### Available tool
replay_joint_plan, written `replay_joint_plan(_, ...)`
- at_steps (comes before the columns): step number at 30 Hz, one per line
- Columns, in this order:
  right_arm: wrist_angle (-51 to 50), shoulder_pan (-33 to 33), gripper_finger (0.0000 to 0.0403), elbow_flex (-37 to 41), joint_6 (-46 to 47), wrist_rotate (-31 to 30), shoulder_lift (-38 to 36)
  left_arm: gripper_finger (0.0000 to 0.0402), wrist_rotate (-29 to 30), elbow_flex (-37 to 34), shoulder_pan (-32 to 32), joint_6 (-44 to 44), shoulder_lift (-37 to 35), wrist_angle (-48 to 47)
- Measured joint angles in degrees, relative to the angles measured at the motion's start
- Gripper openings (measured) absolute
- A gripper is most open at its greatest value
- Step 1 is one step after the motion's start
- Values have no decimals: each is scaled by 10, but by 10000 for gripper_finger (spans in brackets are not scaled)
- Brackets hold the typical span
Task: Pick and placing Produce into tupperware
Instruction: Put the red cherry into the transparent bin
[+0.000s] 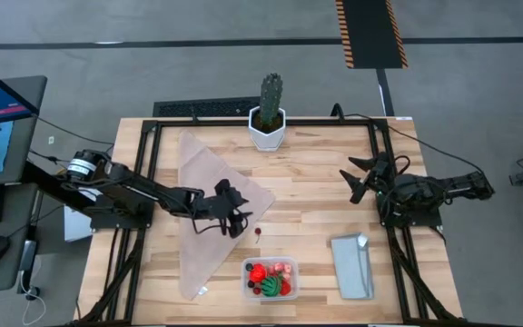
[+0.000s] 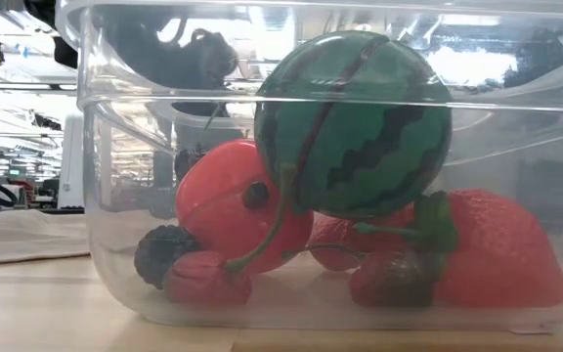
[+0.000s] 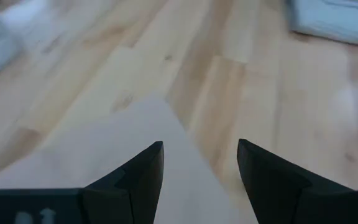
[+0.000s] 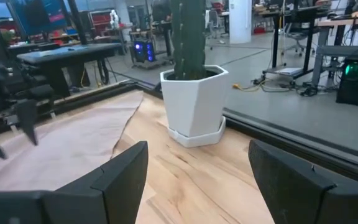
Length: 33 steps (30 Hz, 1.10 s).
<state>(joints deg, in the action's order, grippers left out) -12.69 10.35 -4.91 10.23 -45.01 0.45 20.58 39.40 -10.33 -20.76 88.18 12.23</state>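
The clear tupperware point(image 1: 271, 279) stands near the table's front edge and holds produce: a green striped ball point(image 2: 355, 122), red strawberries point(image 2: 497, 254) and dark cherries point(image 2: 203, 274). One small red cherry point(image 1: 258, 232) lies on the bare wood beside it. My left gripper point(image 1: 230, 218) hovers open over the right corner of the beige cloth point(image 1: 212, 204), a little left of that cherry, with nothing between its fingers point(image 3: 201, 168). My right gripper point(image 1: 361, 177) waits open at the table's right side, pointing level toward the cactus pot point(image 4: 194, 102).
A tall green cactus in a white pot point(image 1: 269, 116) stands at the far edge's middle. The flat grey-blue lid point(image 1: 352, 265) lies right of the tub. The cloth covers the table's left centre. Bare wood lies between the cloth and the lid.
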Motion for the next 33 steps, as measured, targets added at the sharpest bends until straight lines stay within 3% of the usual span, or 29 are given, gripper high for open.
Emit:
replay_joint_plan(21,-2,0,302,0,-1,0,-1,194,-60,-1,-24,15,68,108)
replay_joint_plan(29,-2,0,302,0,-1,0,-1,194,-141,0,-24,50,76,151)
replay_joint_plan(33,-2,0,302,0,-1,0,-1,194,-140,0,-24,35,87,140)
